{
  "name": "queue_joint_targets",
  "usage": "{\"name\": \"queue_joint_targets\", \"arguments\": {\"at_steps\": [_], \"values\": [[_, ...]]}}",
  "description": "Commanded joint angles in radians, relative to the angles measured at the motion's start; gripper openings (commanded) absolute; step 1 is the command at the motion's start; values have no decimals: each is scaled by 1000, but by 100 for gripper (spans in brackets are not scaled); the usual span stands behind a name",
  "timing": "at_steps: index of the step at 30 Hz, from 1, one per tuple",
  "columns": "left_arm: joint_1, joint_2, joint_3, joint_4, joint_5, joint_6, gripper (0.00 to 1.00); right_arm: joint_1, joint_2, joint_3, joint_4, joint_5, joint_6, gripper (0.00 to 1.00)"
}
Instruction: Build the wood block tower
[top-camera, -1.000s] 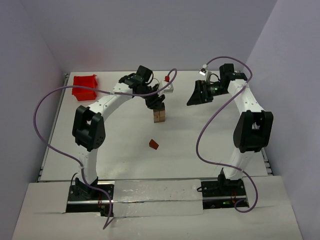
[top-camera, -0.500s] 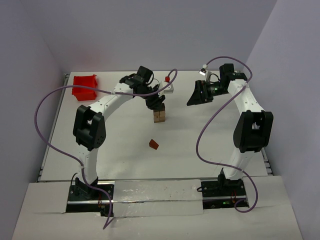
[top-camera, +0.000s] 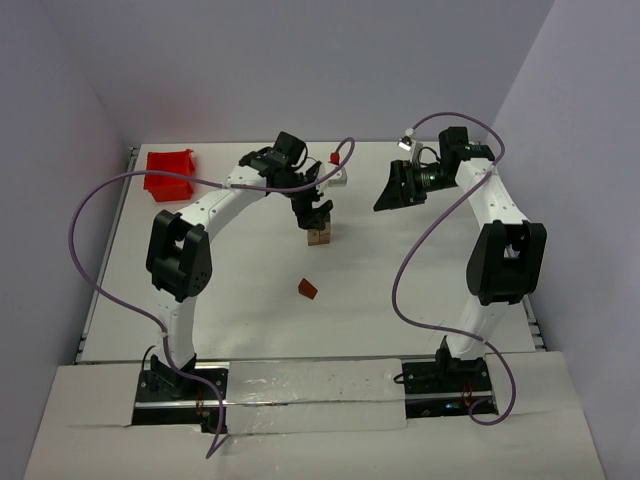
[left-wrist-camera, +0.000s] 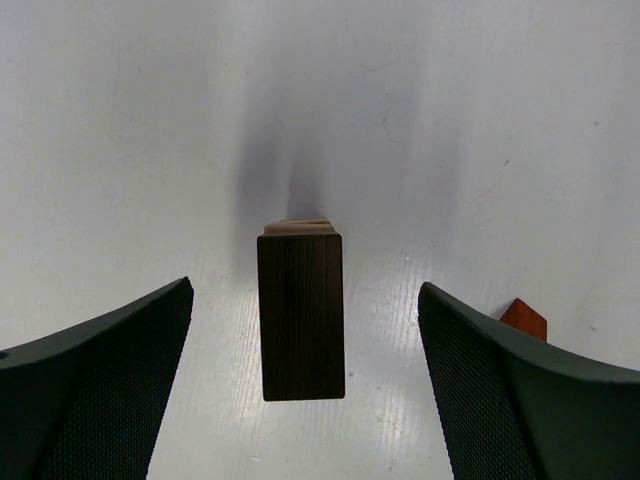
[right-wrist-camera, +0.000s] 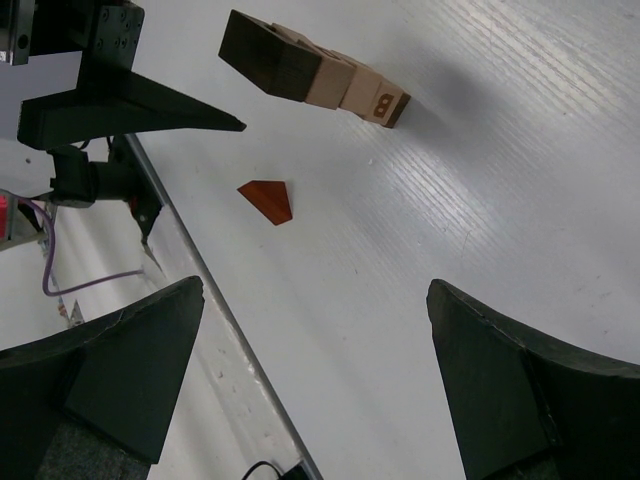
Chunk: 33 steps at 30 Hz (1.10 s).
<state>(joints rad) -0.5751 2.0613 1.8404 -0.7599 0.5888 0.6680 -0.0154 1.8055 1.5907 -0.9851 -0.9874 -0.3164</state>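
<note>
A: So, where is the wood block tower (top-camera: 319, 236)?
B: On the white table (top-camera: 240, 300), far middle: a narrow column capped by a dark brown cube (left-wrist-camera: 301, 315). A reddish-brown wedge (top-camera: 307, 290) lies apart, nearer the bases.
A: And the arms?
B: The left gripper (top-camera: 315, 213) points down over it, fingers spread wide, clear of the cube. The right gripper (top-camera: 392, 190) hovers to the right, open and empty.

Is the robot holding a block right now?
No, nothing is held. The left gripper stands open around the dark top block without touching it; the right gripper is open, empty.
</note>
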Motion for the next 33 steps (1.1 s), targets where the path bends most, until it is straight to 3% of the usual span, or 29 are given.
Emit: {"name": "queue_joint_targets", "arguments": {"at_steps": [1, 10, 17, 25, 30, 33], "values": [[-6, -6, 66, 20, 37, -9, 99, 9, 7, 48, -6, -10, -22, 100], [-4, -152, 117, 11, 28, -56, 99, 11, -2, 46, -19, 4, -53, 100], [6, -414, -149, 33, -3, -53, 99, 9, -34, 25, -30, 70, -122, 100], [-40, -599, -392, -227, -2, 221, 99, 9, -92, -41, -44, 160, -233, 100], [-179, -581, -519, -140, -111, 205, 85, 9, -116, -91, -41, 188, -254, 100], [-203, -491, -497, -96, -130, 166, 74, 8, -138, -127, -38, 203, -257, 100]]}}
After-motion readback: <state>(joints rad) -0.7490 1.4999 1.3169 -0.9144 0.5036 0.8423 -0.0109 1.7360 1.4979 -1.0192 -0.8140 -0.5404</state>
